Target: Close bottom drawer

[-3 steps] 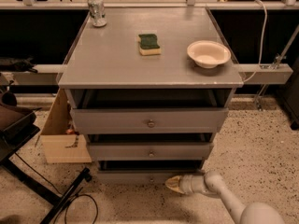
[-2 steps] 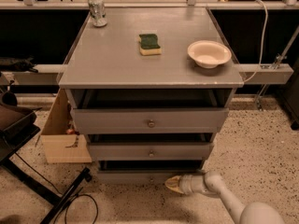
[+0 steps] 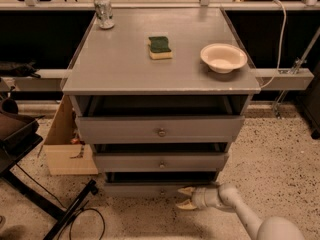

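Observation:
The bottom drawer (image 3: 145, 188) is the slimmest grey front, lowest on the grey cabinet (image 3: 160, 79) and just above the floor. It stands out slightly, with a dark gap above its front. My gripper (image 3: 184, 198) is low at the right part of that front, reaching in from the lower right on its white arm (image 3: 235, 206). Its two cream fingertips (image 3: 186, 189) are spread apart and hold nothing, right at the drawer's front panel. The drawer's knob is not clear to see.
The mid drawer (image 3: 161, 162) and top drawer (image 3: 161, 130) also stand slightly out. On the cabinet top are a can (image 3: 104, 12), a green sponge (image 3: 160, 47) and a cream bowl (image 3: 223, 57). A cardboard box (image 3: 65, 141) stands at the left, black stand legs (image 3: 70, 211) on the floor.

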`<state>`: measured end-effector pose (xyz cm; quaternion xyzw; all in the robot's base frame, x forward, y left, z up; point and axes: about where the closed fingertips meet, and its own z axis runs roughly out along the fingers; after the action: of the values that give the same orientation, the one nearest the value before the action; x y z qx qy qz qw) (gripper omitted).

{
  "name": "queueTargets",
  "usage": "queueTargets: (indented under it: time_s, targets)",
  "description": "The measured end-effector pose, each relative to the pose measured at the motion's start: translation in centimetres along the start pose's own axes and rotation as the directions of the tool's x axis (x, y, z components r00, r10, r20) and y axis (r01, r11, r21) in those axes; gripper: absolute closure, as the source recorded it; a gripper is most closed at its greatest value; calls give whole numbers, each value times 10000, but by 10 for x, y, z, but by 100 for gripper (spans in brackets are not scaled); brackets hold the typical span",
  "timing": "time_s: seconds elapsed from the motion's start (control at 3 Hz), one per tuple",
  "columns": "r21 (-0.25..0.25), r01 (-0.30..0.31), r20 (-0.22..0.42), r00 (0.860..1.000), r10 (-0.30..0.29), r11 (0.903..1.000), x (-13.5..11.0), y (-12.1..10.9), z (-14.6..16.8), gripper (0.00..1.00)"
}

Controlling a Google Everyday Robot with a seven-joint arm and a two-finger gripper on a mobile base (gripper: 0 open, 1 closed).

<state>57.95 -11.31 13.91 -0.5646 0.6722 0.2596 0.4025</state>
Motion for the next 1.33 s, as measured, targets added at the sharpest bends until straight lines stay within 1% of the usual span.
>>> queueTargets:
  time_s: [0.33,0.67,1.0,1.33]
  targets:
    - [-1,0,0,10000,0,10000,0,0,0,0]
    - [-2,0,1,10000,0,10000,0,0,0,0]
    - [-2,0,1,10000,0,10000,0,0,0,19]
    - [-3,137,-188,9997,-137,9999,-5,9,-2,43]
